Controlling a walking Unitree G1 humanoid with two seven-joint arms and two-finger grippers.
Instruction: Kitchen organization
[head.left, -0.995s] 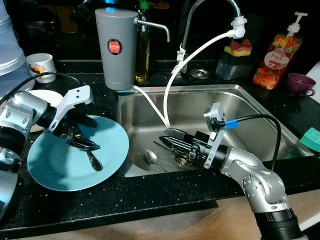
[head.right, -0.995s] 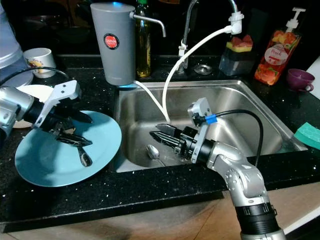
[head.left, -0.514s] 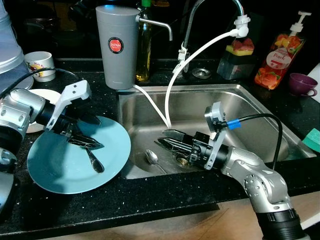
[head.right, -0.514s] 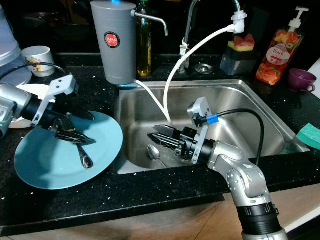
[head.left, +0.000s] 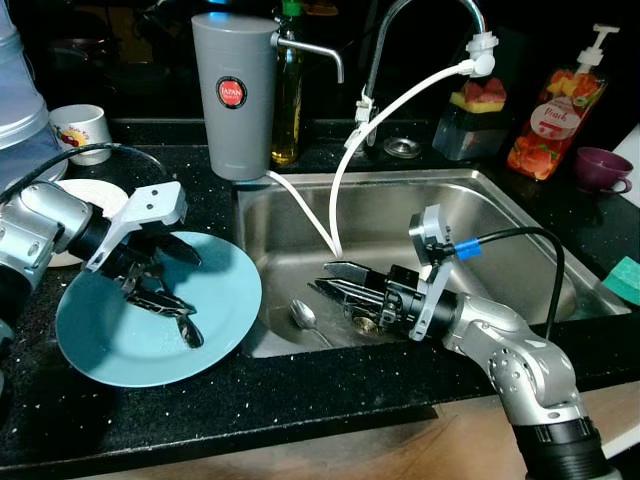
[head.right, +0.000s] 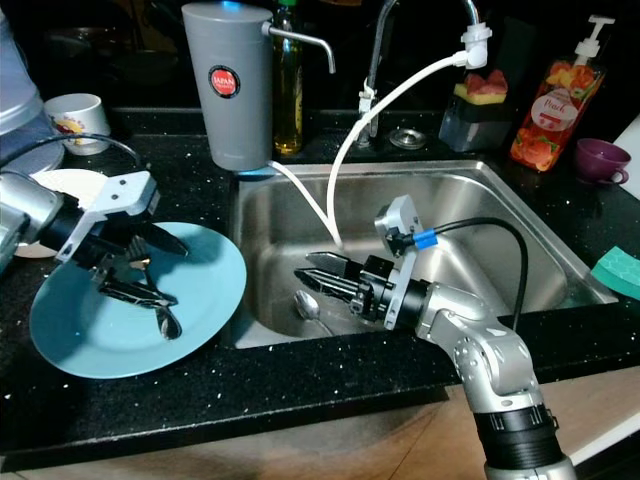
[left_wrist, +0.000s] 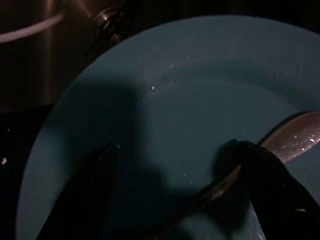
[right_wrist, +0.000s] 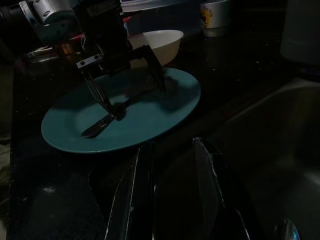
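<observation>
A round blue plate (head.left: 110, 350) lies on the black counter left of the sink. A metal fork (head.left: 188, 330) rests on it. My left gripper (head.left: 190, 285) is low over the plate, open, its fingers straddling the fork's handle (left_wrist: 295, 140); one finger touches or nearly touches it. My right gripper (head.left: 322, 278) hovers above the steel sink (head.left: 420, 215), pointing left, open with nothing between its fingers. A spoon (head.left: 303, 315) lies on the sink floor just below and left of those fingertips. The right wrist view looks across at the plate (right_wrist: 165, 112) and the left gripper (right_wrist: 137, 101).
A grey water-filter jug (head.left: 233, 95) stands behind the plate, and a white hose (head.left: 340, 190) runs from the tap into the sink. A white bowl (head.left: 90, 190) and mug (head.left: 80, 130) stand far left. A soap bottle (head.left: 545, 115), purple cup (head.left: 600, 168) and green sponge (head.left: 625, 278) are on the right.
My left gripper has shifted a little over the plate; the fork stays lying on the plate. The right arm has barely moved.
</observation>
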